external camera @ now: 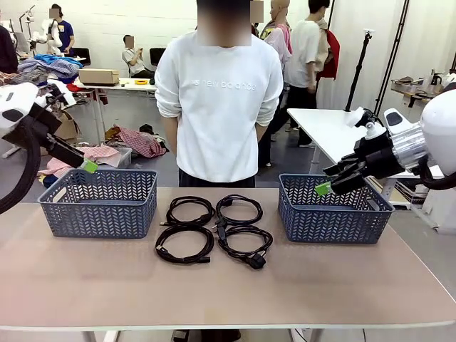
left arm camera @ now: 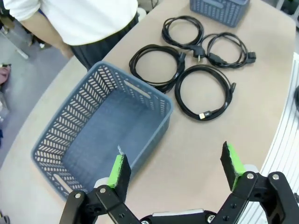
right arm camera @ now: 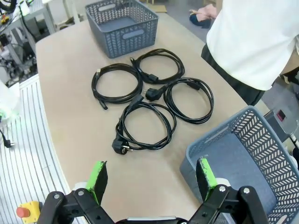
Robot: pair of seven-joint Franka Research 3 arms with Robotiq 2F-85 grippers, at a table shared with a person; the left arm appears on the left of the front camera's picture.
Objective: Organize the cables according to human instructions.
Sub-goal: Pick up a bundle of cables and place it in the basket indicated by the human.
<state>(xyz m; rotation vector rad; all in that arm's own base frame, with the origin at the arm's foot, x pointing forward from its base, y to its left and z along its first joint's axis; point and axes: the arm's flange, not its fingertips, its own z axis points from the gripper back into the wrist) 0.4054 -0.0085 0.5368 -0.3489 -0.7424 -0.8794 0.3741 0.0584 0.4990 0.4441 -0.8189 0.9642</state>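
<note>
Blue left basket [external camera: 100, 214] sits on the tan table [external camera: 228, 292], right basket [external camera: 331, 222] opposite, and a person [external camera: 219, 107] in white stands at the far edge.

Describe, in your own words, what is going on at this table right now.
Nothing is handled yet. Four coiled black cables lie on the table between the left basket and right basket. The left gripper and right gripper hang open, holding nothing. A person stands at the far side.

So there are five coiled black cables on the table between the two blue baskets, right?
Not quite: there are four coiled black cables, not five, on the table between the two blue baskets. The front view shows them in two rows of two.
</note>
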